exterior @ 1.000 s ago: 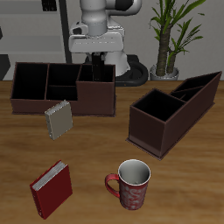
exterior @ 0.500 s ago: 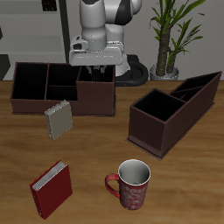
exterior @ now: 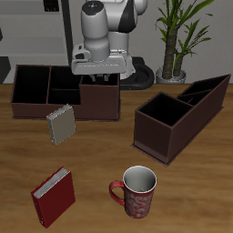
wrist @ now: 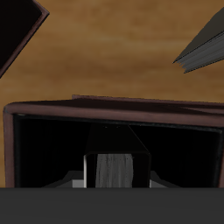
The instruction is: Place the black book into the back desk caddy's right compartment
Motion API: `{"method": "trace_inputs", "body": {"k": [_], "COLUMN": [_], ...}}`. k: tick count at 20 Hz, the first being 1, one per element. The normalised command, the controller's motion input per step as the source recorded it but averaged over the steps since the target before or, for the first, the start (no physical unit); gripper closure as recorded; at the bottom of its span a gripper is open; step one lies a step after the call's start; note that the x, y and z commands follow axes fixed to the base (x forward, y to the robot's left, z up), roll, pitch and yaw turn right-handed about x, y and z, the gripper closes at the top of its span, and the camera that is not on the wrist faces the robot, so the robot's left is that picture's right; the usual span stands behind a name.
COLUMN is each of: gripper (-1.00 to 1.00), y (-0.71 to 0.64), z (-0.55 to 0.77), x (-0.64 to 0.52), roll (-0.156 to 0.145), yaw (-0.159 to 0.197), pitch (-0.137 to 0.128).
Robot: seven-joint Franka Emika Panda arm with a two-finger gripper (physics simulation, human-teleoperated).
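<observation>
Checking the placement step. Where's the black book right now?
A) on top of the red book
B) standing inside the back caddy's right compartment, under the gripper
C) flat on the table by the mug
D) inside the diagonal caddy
B: the wrist view shows the black book upright, pale page edges up, inside the right compartment of the back desk caddy, with the gripper directly above.

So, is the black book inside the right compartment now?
Inside: the wrist view shows the black book standing within the right compartment of the back desk caddy.
</observation>
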Motion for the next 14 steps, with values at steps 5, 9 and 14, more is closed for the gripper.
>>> {"method": "trace_inputs", "body": {"k": [5, 9, 14], "gripper": [-1.00, -1.00, -1.00], "y": [-0.06, 0.02, -0.06], "z": [0.03, 0.05, 0.07], "x": [0.01, 0.03, 0.09], "roll": [-0.008, 0.005, -0.012], "yaw": [-0.014, 0.007, 0.031], "pitch": [0.015, 0.000, 0.005]}}
